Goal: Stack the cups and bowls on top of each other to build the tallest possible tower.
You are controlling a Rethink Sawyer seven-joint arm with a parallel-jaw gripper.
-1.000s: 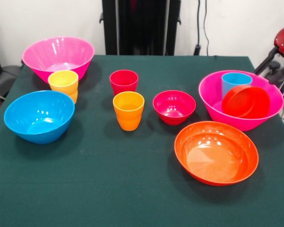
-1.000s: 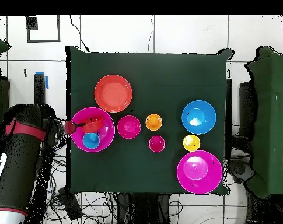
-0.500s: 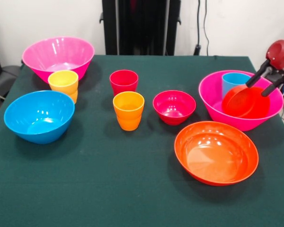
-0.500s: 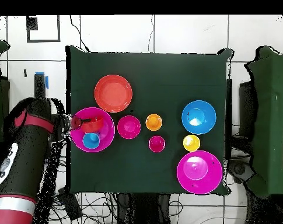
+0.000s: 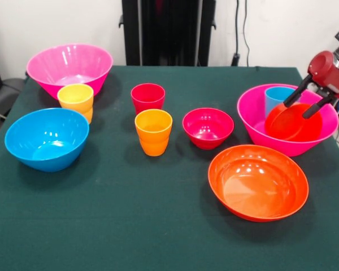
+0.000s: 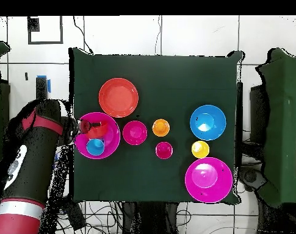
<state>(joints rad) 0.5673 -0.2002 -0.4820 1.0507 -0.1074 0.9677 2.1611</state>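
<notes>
Gripper [image 5: 304,103] fingers apart, straddling the upper rim of the small orange bowl [image 5: 292,121], which lies tilted on edge beside the blue cup [image 5: 279,98] inside the pink bowl [image 5: 254,127], directly below the fingertips.

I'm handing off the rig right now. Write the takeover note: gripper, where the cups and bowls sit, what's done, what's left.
Gripper: open, fingers straddling the rim of the small orange bowl, nothing lifted.
That bowl leans tilted inside the pink bowl at the table's edge; the blue cup stands in the same pink bowl.
Singly on the cloth: wide orange bowl, crimson bowl, orange cup, red cup, yellow cup, blue bowl, second pink bowl.
Done: no tower yet.
Left: nearly all stacking.
</notes>
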